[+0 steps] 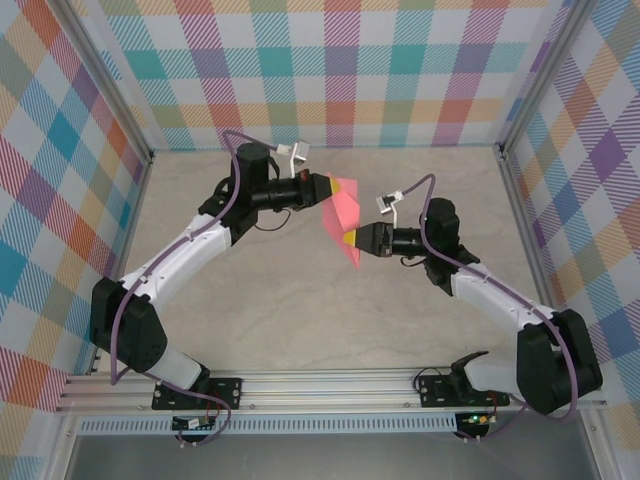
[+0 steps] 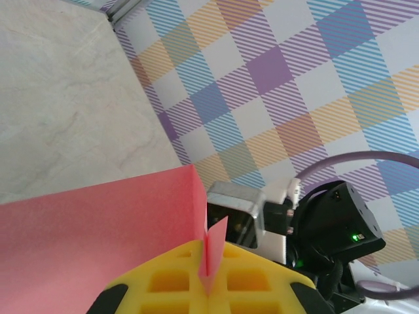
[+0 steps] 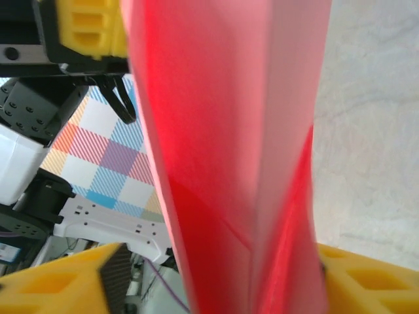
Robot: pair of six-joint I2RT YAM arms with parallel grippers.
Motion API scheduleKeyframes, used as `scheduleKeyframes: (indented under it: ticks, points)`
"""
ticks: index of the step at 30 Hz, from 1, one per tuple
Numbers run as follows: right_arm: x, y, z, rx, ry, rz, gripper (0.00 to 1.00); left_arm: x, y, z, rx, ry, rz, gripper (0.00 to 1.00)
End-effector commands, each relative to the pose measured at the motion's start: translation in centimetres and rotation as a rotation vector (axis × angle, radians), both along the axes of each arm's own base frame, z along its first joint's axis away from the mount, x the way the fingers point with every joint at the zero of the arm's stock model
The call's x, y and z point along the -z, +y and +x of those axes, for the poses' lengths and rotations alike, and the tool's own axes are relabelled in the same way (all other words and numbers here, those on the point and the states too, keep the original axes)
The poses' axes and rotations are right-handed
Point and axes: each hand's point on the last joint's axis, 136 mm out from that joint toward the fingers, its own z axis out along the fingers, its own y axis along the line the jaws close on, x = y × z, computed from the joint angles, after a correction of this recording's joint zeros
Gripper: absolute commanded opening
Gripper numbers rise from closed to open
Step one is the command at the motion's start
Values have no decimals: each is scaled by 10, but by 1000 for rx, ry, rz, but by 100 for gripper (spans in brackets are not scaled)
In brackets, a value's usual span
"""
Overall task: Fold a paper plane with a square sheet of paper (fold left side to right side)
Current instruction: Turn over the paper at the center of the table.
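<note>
Two grippers meet over the middle of the pale marbled surface (image 1: 300, 330), with the square sheet of pink-red paper (image 1: 343, 212), already creased into a narrower, pointed shape, held in the air between them and well clear of the surface; the left gripper (image 1: 322, 187) has its yellow fingers (image 2: 170, 281) pressed together on the far edge of the paper, a thin upright fin of it caught in the seam between them; the right gripper (image 1: 349, 240) sits at the paper's near end, its yellow fingers (image 3: 59, 281) parted on either side of the folded layers, and a strip of background shows between the paper and the finger at the left of the right wrist view, so it has no hold yet; the paper's long axis runs from the left fingers down toward the right fingers, slanting slightly rightward in the top view; the right arm is already astride the free end, so it would probably only need to close there before any left-to-right fold can be worked.
</note>
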Motion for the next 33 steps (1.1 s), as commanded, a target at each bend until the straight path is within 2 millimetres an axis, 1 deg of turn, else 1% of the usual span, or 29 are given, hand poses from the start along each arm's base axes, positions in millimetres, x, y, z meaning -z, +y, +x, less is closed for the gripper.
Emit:
scheduleKeyframes:
  ticks: [1,4,6,8,10,11,12,14,15,17,20,24,27,29,33]
  points:
    - [-16,-1,0,17,-60,9,55,-13,2,-8,20,-22,-36,0]
    - [-13,-3,-1,32,-58,-12,39,-10,4,-9,19,-20,-24,1]
    - [-9,-6,-1,46,-61,-41,28,-8,6,-10,14,-24,-7,9]
    - [0,-9,-2,62,-55,-97,19,-6,12,-13,-1,-32,28,20]
    - [10,-14,-3,76,-46,-170,12,-1,23,-15,-35,-49,85,30]
    - [16,-17,-4,87,-47,-223,6,1,31,-16,-64,-62,127,34]
    - [23,-20,-3,100,-48,-273,4,4,38,-18,-85,-71,163,38]
    - [38,-26,-5,118,-53,-400,3,13,59,-21,-162,-83,274,47]
    - [44,-29,-6,129,-61,-467,3,14,70,-22,-207,-92,319,50]
    - [64,-40,-4,176,-92,-688,4,16,96,-25,-315,-124,400,57]
    - [88,-61,-2,229,-141,-1051,5,16,132,-30,-481,-162,452,63]
    - [105,-80,5,284,-193,-1494,5,17,180,-43,-706,-179,487,66]
    - [110,-84,12,320,-251,-1761,6,16,210,-56,-832,-188,493,66]
    - [113,-81,19,342,-278,-1879,5,14,228,-65,-911,-187,495,67]
    - [128,-66,29,337,-312,-2015,6,10,254,-82,-1013,-194,502,68]
